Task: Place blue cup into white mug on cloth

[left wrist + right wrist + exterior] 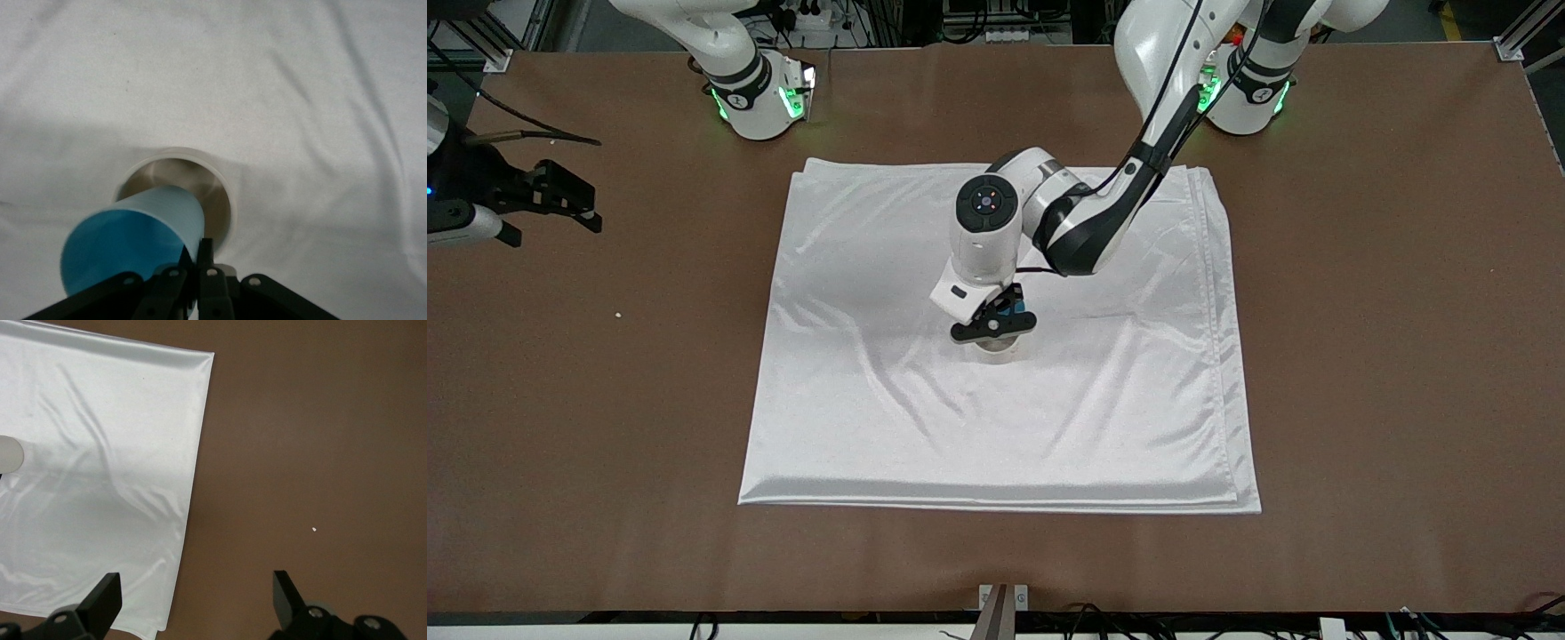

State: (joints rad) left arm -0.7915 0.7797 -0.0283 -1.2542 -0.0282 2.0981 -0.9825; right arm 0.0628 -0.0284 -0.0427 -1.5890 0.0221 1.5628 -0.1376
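Observation:
The cloth [871,400] lies flat in the middle of the brown table. The white mug [997,351] stands upright on it near its middle. My left gripper [1000,318] is right over the mug, shut on the rim of the blue cup [1010,307]. In the left wrist view the blue cup [133,240] is tilted, its narrow end over the mug's open mouth [217,183], the gripper [197,257] pinching its wall above the cloth [300,100]. My right gripper [578,206] waits open and empty over bare table at the right arm's end; its own view [197,597] shows the cloth [100,453] and the mug [9,453].
A small white crumb [617,315] lies on the bare table between the right gripper and the cloth, and shows in the right wrist view [314,531]. A dark mount [996,613] sits at the table edge nearest the front camera. Both arm bases stand along the farthest edge.

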